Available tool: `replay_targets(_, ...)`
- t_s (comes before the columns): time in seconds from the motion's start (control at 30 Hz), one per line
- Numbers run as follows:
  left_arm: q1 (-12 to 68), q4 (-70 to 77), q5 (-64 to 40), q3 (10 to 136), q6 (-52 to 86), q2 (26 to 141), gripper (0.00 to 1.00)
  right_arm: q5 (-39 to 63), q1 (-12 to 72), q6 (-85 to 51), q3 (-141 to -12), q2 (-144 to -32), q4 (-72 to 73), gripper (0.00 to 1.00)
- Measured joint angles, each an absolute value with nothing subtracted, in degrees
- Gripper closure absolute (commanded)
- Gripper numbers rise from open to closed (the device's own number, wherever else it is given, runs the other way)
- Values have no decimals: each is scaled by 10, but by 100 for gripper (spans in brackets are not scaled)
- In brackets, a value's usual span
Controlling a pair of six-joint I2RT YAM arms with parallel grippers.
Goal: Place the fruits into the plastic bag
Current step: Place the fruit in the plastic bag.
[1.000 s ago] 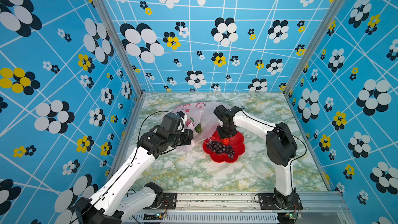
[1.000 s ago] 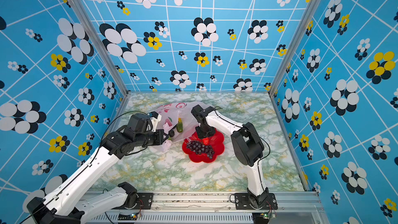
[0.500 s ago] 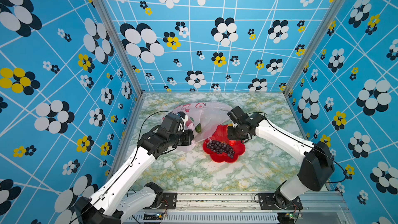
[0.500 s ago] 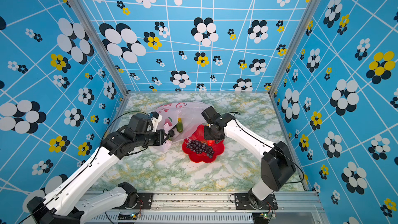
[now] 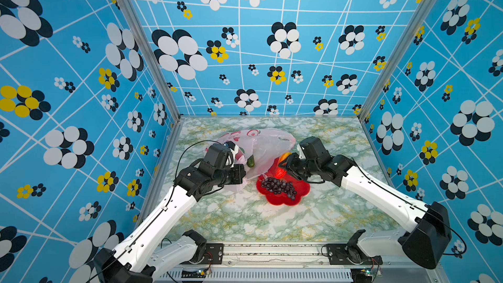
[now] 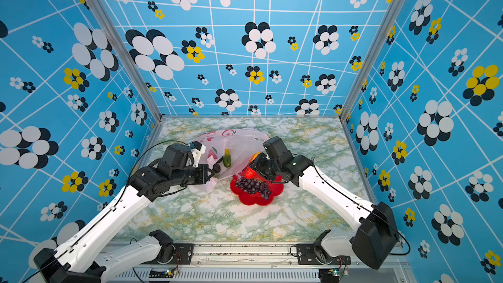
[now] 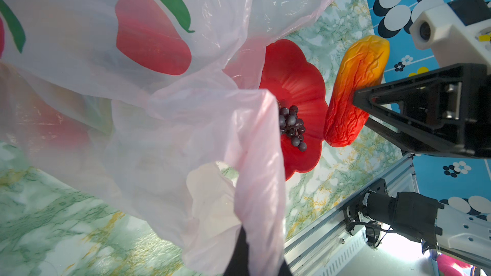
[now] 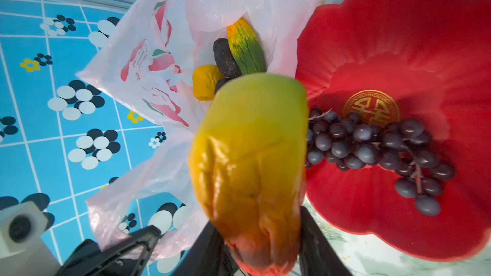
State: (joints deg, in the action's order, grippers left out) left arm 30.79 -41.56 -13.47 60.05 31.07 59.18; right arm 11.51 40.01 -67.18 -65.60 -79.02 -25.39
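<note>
Right gripper [image 5: 286, 165] is clamped on the red-orange mango [image 7: 353, 83], which hangs over the edge of the red dish [image 5: 299, 190] on the side nearest the plastic bag [image 5: 269, 145]. Left gripper [image 6: 211, 173] is closed tight on the bag's pink edge, just beside the dish. Grape bunch [image 5: 277, 186] lies in the dish; a green fruit [image 8: 247, 49], a yellow fruit [image 8: 206, 82] and a black fruit [image 8: 225, 58] lie inside the bag.

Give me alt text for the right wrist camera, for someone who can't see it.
The right gripper holds a yellow-to-red mango close to the lens, in front of the open plastic bag. Inside it lie a green fruit, a black fruit and a yellow fruit; alongside, a grape bunch rests in a red dish.
</note>
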Motion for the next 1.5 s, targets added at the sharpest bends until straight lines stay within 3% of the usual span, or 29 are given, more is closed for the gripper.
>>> replay_targets(0.57,312,-407,-137,601,311,579,100,113,456,-773,-914,-1116,-153,52)
replay_targets(0.9,316,-407,-136,601,310,579,100,195,460,-786,-1044,-1246,-127,29)
replay_targets(1.17,316,-407,-134,601,309,579,100,223,461,-757,-1060,-1252,-131,25)
replay_targets(1.5,316,-407,-133,601,309,579,100,197,461,-686,-1047,-1173,-215,23)
